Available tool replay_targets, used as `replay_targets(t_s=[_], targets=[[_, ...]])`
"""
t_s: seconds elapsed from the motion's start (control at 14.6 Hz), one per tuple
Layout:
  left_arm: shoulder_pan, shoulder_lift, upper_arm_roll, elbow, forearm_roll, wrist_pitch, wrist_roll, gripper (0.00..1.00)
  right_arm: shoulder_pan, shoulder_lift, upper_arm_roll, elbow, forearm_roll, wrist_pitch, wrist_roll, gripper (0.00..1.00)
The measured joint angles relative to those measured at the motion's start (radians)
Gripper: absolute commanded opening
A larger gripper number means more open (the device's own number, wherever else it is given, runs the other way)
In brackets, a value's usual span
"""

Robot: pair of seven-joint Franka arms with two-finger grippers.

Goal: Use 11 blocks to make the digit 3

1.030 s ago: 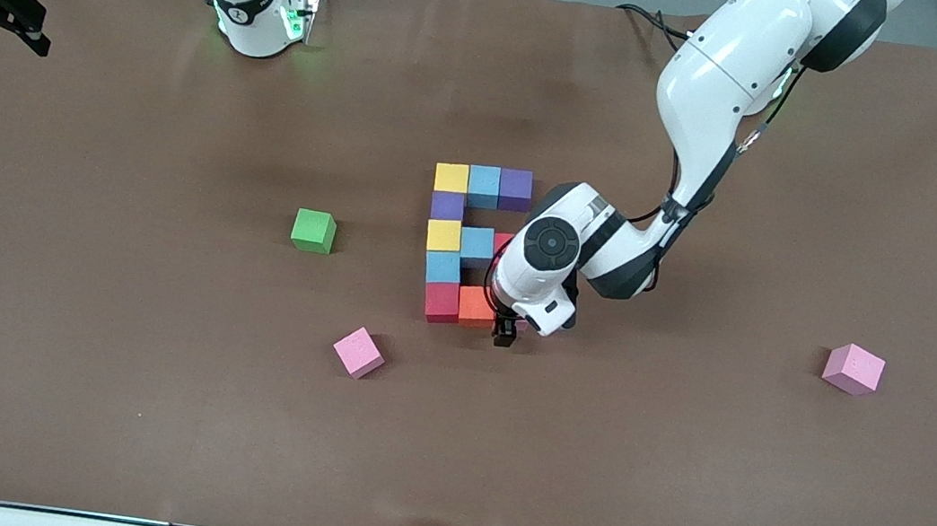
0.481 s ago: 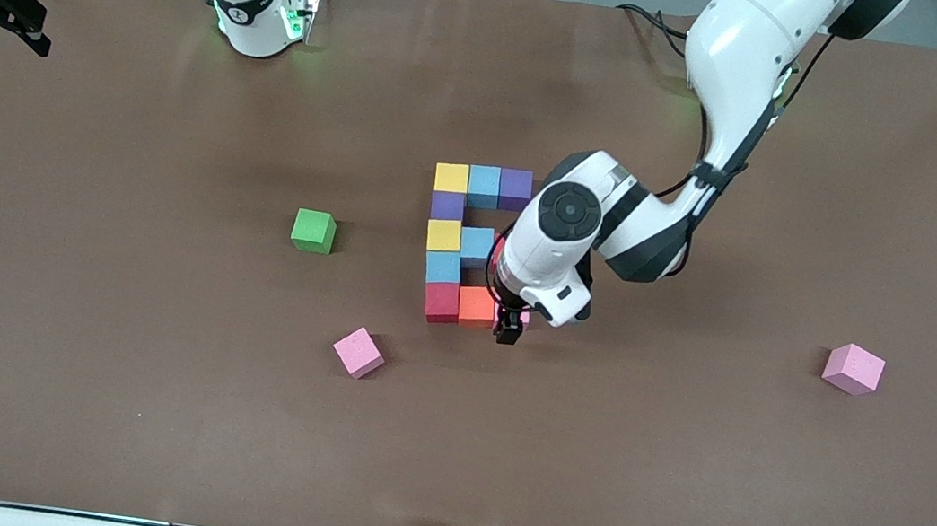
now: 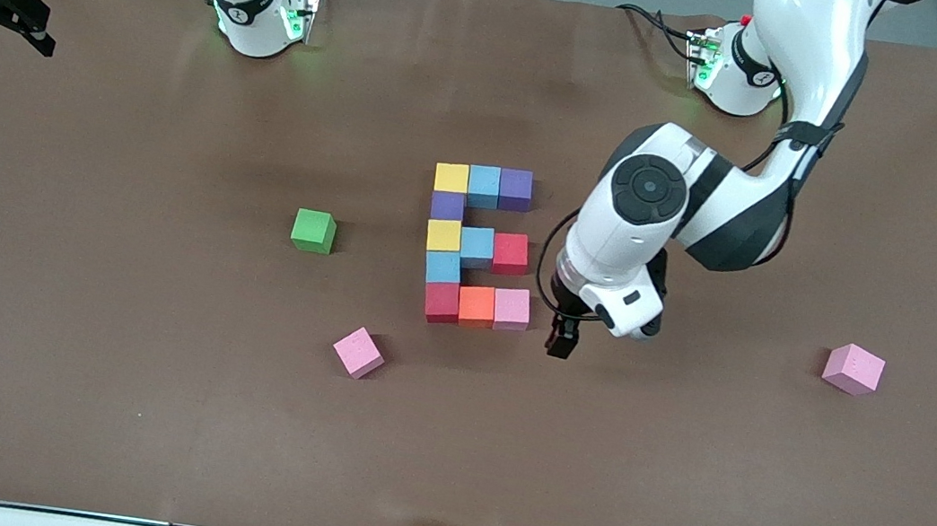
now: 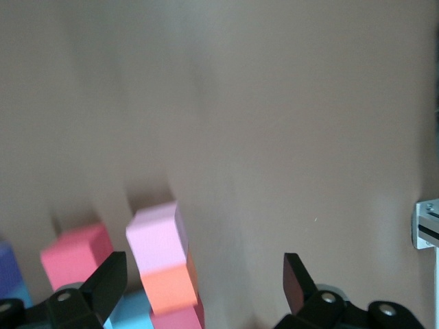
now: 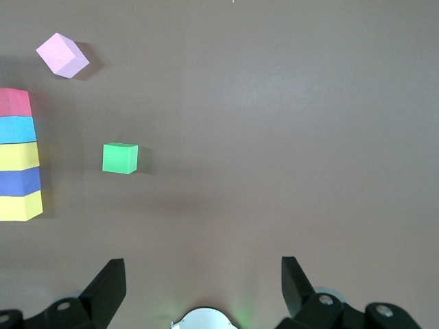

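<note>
**Both grippers empty, 11 cubes joined**

Your left gripper (image 3: 560, 340) hangs with its jaws spread wide and nothing between them, over bare table just beside the pink cube (image 3: 511, 308) that ends the figure's nearest bar. Your right gripper (image 5: 204, 288) is also wide open and empty, waiting at the right arm's end of the table.

The digit 3 (image 3: 478, 246) sits mid-table as 11 touching blocks: yellow, blue, purple in the farthest bar; 1 purple link; yellow, blue, red in the middle bar; 1 blue link; red, orange, pink in the nearest bar.

Apart from it lie a green cube (image 3: 313, 231), a loose pink cube (image 3: 358, 352) nearer the front camera, and another pink cube (image 3: 853, 369) toward the left arm's end.
</note>
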Motion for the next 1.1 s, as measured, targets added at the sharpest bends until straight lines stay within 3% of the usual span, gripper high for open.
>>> replay_targets(t_s=[0.34,0.69,1.1], targets=[[0.061,-0.05,0.004,0.001,0.077,-0.004,0.381,1.0,0.0,0.0,0.0,0.0,0.009,0.0,0.0,1.0],[0.203,-0.139,0.006,0.002,0.076,-0.149,0.779,1.0,0.0,0.0,0.0,0.0,0.014,0.0,0.0,1.0],[0.326,-0.267,0.006,0.005,-0.045,-0.265,1.145,1.0,0.0,0.0,0.0,-0.001,0.014,0.0,0.0,1.0]])
